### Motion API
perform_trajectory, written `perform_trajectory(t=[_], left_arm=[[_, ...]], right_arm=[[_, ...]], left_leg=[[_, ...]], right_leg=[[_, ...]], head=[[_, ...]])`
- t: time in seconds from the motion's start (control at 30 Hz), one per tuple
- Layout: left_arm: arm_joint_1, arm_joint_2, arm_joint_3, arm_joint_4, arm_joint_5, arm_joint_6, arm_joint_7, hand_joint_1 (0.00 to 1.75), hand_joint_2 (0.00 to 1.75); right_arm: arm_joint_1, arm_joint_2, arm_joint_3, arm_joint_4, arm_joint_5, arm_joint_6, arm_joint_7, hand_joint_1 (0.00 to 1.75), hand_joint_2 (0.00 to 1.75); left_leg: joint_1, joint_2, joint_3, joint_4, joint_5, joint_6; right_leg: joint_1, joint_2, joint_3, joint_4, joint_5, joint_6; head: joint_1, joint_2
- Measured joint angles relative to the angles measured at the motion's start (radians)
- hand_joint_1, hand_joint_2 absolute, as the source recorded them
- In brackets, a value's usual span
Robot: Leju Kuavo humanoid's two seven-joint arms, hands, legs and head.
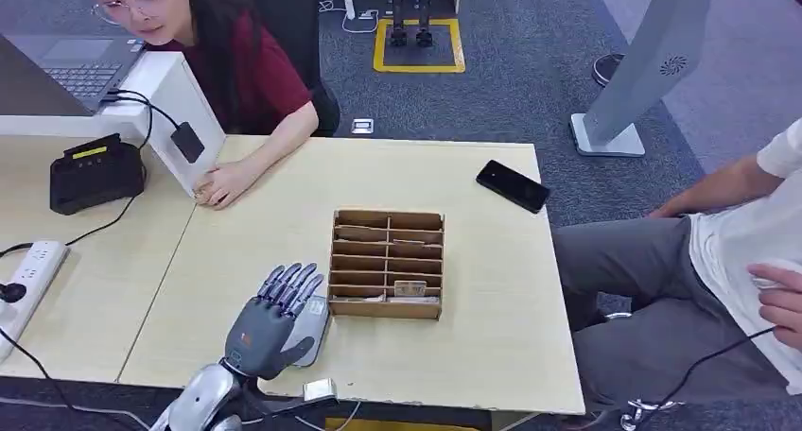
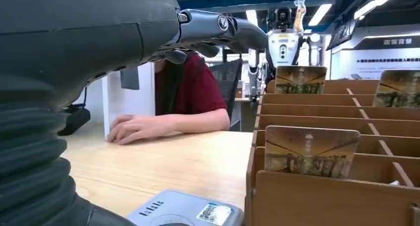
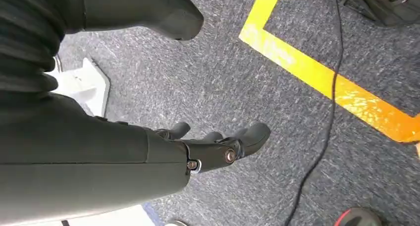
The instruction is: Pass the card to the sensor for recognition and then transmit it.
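1. Office setup: pale wood table (image 1: 236, 251) on grey carpet, one person leaning on the far side, another sitting off to the right.
2. Landmark is the rack (image 1: 386, 263), a brown slotted box mid-table. A phone (image 1: 512, 185) lies beyond it to the right; a black terminal (image 1: 95, 172) sits well off to its left.
3. The card (image 1: 409, 287) is in a near slot of the rack, standing upright. The left wrist view shows more cards in slots further back.
4. The sensor (image 1: 312, 318), a flat grey pad, lies just left of the rack at the near edge.
5. The left hand (image 1: 274, 318) hovers over the sensor, fingers straight and spread, holding nothing.
6. The right hand (image 3: 218, 146) hangs over the carpet, fingers loosely extended, holding nothing.
7. Progress, by my read: basically at the start. No card picked, so the grab, the sensor tap and the handover are all left.
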Motion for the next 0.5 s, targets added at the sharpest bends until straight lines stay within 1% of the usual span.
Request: perform_trajectory(t=[0.13, 0.3, 0.5], left_arm=[[-0.017, -0.013, -0.019, 0.006, -0.003, -0.003, 0.0, 0.0, 1.75], [-0.051, -0.026, -0.059, 0.011, 0.006, -0.038, 0.005, 0.0, 1.75], [-0.069, -0.036, -0.079, 0.014, 0.006, -0.043, 0.011, 0.0, 1.75]], right_arm=[[-0.001, 0.0, 0.0, 0.0, 0.0, 0.001, 0.0, 0.0, 1.75], [-0.002, 0.0, -0.001, 0.0, 0.0, -0.003, 0.003, 0.0, 1.75], [-0.002, 0.0, -0.002, 0.0, 0.0, -0.003, 0.009, 0.0, 1.75]], left_leg=[[0.0, 0.0, 0.0, 0.0, 0.0, 0.0], [0.0, 0.0, 0.0, 0.0, 0.0, 0.0], [0.0, 0.0, 0.0, 0.0, 0.0, 0.0]], right_leg=[[0.0, 0.0, 0.0, 0.0, 0.0, 0.0], [0.0, 0.0, 0.0, 0.0, 0.0, 0.0], [0.0, 0.0, 0.0, 0.0, 0.0, 0.0]], head=[[0.0, 0.0], [0.0, 0.0], [0.0, 0.0]])
